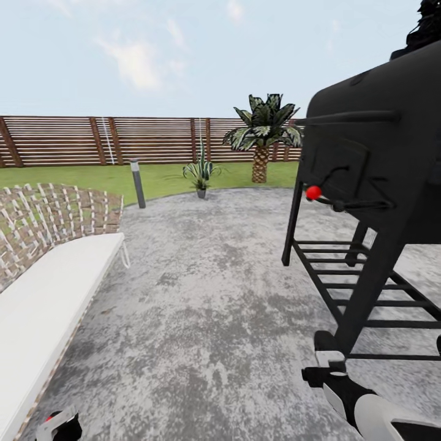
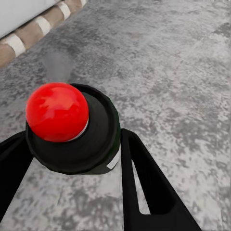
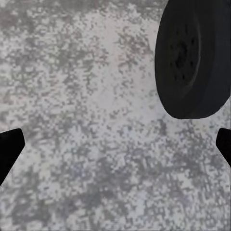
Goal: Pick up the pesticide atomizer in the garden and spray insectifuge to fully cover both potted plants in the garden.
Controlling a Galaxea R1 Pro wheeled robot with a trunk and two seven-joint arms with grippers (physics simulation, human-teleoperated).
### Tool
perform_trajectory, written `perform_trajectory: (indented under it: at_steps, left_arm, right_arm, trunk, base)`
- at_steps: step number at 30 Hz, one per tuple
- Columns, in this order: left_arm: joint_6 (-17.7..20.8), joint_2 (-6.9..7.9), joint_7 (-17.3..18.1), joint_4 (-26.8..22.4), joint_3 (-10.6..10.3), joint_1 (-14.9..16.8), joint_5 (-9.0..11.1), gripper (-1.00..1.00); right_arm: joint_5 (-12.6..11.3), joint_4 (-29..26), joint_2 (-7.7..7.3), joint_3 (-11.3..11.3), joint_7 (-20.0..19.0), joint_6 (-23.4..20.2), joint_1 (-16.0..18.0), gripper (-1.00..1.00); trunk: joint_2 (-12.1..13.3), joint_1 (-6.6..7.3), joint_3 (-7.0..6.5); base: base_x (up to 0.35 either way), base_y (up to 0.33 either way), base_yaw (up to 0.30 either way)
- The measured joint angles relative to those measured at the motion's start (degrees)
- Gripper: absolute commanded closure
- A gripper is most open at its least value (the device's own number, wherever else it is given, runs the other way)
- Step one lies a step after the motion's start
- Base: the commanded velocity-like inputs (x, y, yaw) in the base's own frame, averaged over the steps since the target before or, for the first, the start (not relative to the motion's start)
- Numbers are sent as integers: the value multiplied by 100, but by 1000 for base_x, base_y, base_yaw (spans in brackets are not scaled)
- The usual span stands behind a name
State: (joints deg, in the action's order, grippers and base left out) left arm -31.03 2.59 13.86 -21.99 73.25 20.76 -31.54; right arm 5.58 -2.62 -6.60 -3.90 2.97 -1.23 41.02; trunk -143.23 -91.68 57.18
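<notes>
From the head camera we see grey stone paving [image 1: 202, 294], a white cushioned lounger [image 1: 49, 300] at left and a black barbecue grill [image 1: 373, 184] at right. Beyond lie the lawn [image 1: 153, 174], the slatted fence [image 1: 104, 139], a tall palm [image 1: 262, 131], an agave [image 1: 201, 171] and a bollard lamp [image 1: 138, 182]. The left tool [image 1: 61, 427] is cut off at the frame's bottom edge.

At the left wrist, the left tool [image 2: 72, 159] grips a black atomizer [image 2: 82, 139] with a red knob [image 2: 57, 111] between its fingers [image 2: 144, 178].

At the right wrist, the right tool [image 3: 115, 147] stands wide apart over the paving, near a black grill wheel [image 3: 192, 57].
</notes>
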Motion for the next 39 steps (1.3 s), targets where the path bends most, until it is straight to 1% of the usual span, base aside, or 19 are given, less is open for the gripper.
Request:
perform_trajectory:
  at_steps: [30,39]
  left_arm:
    - [0,4,0,0,0,0,0,100]
    - [0,1,0,3,0,1,0,100]
  right_arm:
    - [-17,-17,0,-24,25,25,0,-100]
    - [-22,-8,0,-24,26,27,0,-100]
  trunk:
    - [0,0,0]
    - [0,0,0]
  base:
    - [338,84,0]
    - [338,12,0]
